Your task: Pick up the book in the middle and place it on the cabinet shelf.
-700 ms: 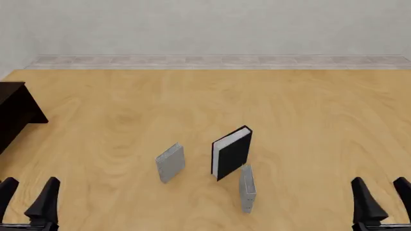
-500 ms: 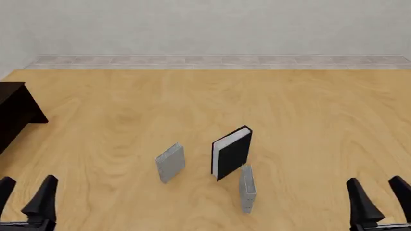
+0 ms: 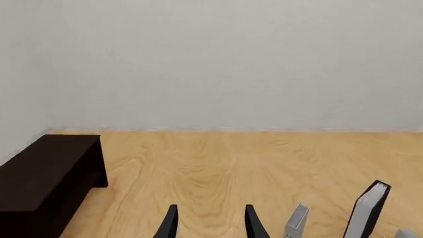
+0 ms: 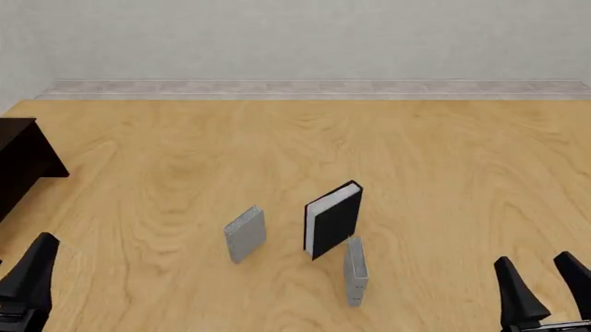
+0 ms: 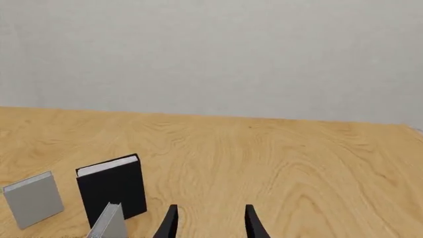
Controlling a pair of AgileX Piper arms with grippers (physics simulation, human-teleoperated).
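The book [image 4: 333, 220], thick and black with white page edges, stands upright near the middle of the wooden table. It also shows in the left wrist view [image 3: 367, 210] and the right wrist view [image 5: 112, 191]. The dark cabinet shelf [image 4: 19, 162] stands at the far left edge, and the left wrist view [image 3: 49, 173] shows its flat top. My left gripper [image 4: 33, 270] is low at the front left, open and empty, well short of the book; its fingers [image 3: 170, 224] stand apart. My right gripper [image 4: 547, 285] is at the front right, open and empty; its fingers [image 5: 253, 224] stand apart too.
Two thin grey books stand upright beside the black one: one to its left [image 4: 245, 234] and one in front of it, slightly right [image 4: 356, 270]. The table's far edge meets a pale wall [image 4: 295, 41].
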